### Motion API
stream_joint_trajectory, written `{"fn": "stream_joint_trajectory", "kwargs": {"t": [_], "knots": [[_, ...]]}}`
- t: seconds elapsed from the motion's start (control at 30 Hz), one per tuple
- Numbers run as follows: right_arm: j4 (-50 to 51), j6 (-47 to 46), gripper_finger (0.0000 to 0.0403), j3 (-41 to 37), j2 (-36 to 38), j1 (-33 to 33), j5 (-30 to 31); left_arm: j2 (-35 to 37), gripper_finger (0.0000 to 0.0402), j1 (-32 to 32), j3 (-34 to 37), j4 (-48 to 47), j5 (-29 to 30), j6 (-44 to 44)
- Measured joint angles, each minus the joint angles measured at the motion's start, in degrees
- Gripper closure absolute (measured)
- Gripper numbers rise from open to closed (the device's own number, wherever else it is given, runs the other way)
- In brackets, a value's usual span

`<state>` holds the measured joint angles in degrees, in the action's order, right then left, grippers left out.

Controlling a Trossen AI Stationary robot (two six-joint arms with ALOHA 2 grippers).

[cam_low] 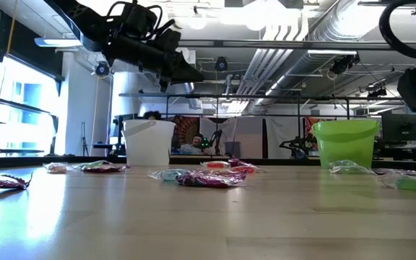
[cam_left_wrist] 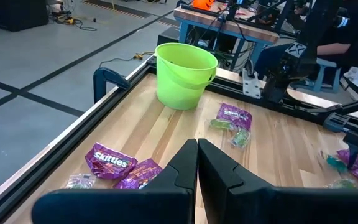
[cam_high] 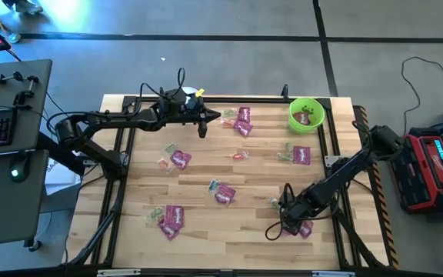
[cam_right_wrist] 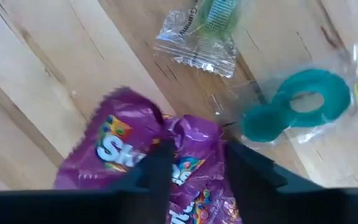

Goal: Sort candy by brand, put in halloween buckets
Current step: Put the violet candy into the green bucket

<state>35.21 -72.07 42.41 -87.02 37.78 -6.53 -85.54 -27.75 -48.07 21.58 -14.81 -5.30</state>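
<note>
Both arms [cam_high: 114,119] matte black w/ loose black cables; yellow tag nr left wrist.

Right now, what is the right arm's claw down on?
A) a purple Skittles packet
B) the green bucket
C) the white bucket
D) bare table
A: the right wrist view shows the right claw with its fingers either side of a crumpled purple Skittles packet on the table.
</note>
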Motion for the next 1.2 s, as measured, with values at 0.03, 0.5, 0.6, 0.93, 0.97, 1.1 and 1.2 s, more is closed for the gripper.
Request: {"fn": "stream_joint_trajectory", "kwargs": {"t": [0.03, 0.5, 0.6, 0.93, 0.97, 1.1, 1.2], "knots": [[0.07, 0.0, 0.0307, -0.02, 0.0, 0.0, 0.04, 0.0, 0.0399, 0.0, 0.0, 0.0, 0.0, 0.0], [0.62, 0.21, 0.04, 2.75, 2.48, 0.0, -0.06, 0.0, 0.0399, 0.0, 0.0, -0.32, -0.04, 0.96], [2.5, -0.33, 0.0402, 5.31, 3.93, 0.0, 0.91, 0.0, 0.0399, 0.0, 0.0, -0.39, -0.04, 0.97], [18.19, -2.72, 0.0403, 19.62, 5.81, -1.45, 7.13, 0.0, 0.0399, 0.0, 0.0, -0.63, -0.07, 0.94], [18.38, -2.96, 0.0402, 20.41, 5.81, -1.79, 7.13, 0.0, 0.0399, 0.0, 0.0, -0.63, -0.07, 0.94], [13.65, -2.83, 0.0396, 20.97, 5.58, -2.17, 6.67, 0.0, 0.0399, 0.0, 0.0, -0.72, -0.86, 1.38], [7.6, -3.07, 0.0362, 19.98, 3.98, -1.96, 4.56, 0.0, 0.0399, 0.02, 0.0, -0.79, -1.64, 1.44]]}}
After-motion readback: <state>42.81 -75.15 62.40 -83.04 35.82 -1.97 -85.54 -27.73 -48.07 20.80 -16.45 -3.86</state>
